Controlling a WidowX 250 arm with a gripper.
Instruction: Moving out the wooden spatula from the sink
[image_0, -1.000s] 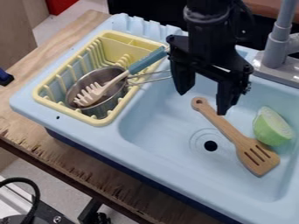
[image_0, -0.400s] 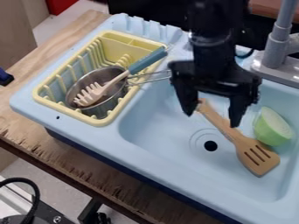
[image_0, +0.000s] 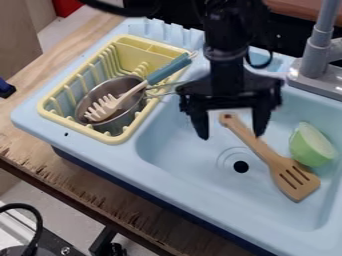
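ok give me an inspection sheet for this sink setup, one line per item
Surface: light blue sink on a wooden counter with a rough, splintered edge
Job's things: slotted wooden spatula lying in the sink, not gripped
Clutter: cut green food piece in the sink; pasta server resting in a metal saucepan in the yellow dish rack
Claw: open, holding nothing, at the spatula's handle end
Cables: black cable curving at lower left
Surroundings: grey faucet behind the sink

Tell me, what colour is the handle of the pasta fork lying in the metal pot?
The pasta fork's handle is a muted blue-teal, seen in the camera view.
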